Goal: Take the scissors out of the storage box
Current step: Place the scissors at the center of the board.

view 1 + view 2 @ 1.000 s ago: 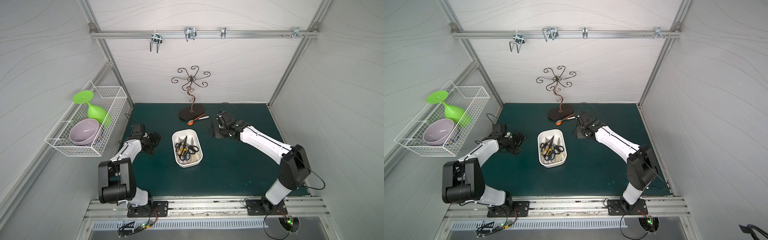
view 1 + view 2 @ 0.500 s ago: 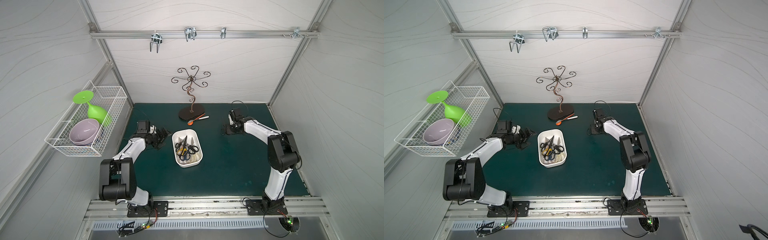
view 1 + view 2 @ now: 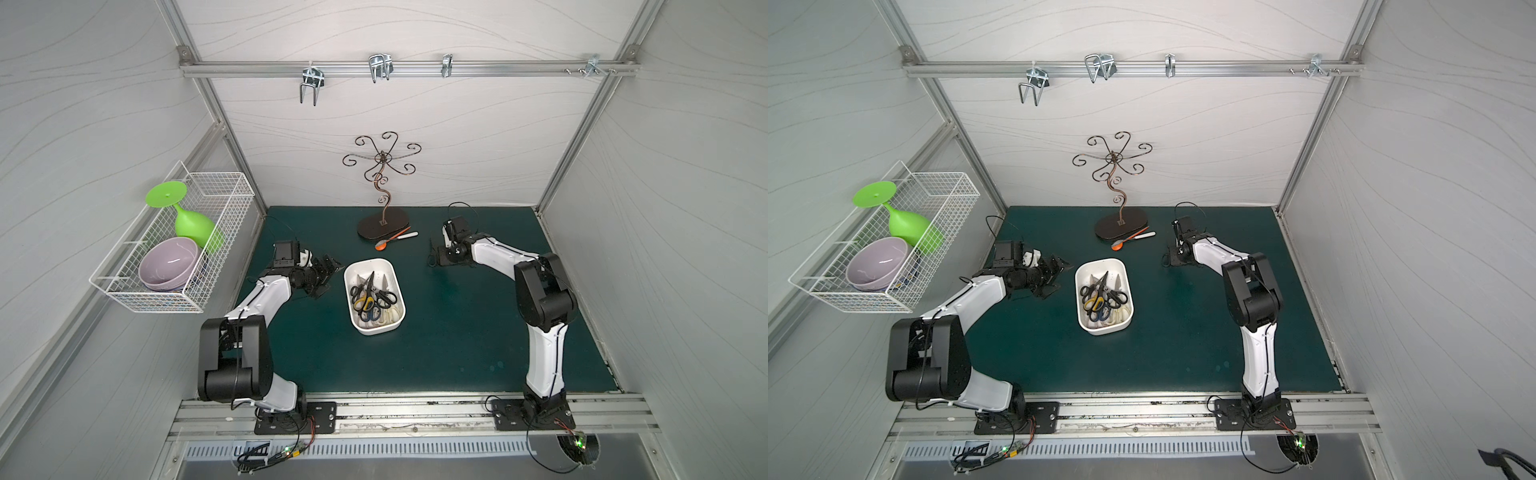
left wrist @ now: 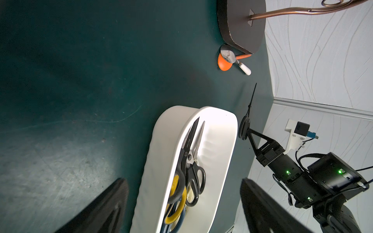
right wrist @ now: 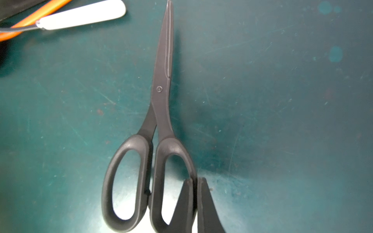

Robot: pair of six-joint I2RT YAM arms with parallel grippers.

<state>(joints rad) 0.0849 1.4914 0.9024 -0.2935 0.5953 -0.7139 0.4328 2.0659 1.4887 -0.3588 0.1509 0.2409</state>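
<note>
green matting [image 3: 457,353] covers the whole floor under both arms. the storage box [image 3: 376,331], white plastic, sits just ahead of the left gripper [image 3: 330,277], whose jaws are spread wide and empty. seen from that wrist, the box's long wall runs out from between the two fingers.

inside it the scissors [image 3: 370,297] lie heaped and crossed, with the blades reaching away from those jaws. a long black pair [image 4: 189,153] is on top and a yellow-handled pair [image 4: 175,193] is under it, with blue and cream loops lower down (hard to count them all from here).

one more pair, the black scissors [image 5: 161,90], is already outside the box, on the side away from the left jaws and low over the mat. the right gripper [image 5: 194,180] has its jaws pressed together on the outer rim of one handle loop. the blades point straight away from the fingertips, toward the back wall. whether that pair rests on the mat or hangs just above it, i cannot tell.

my guess is that these are stiff and fairly light, slick along the steel and sharp at the tips. in a tangle, one pair may drag another up with it. a handle loop looks like the best hold, since the plastic rim suits closing jaws. the top black pair's loops look the freest for the left jaws.
</note>
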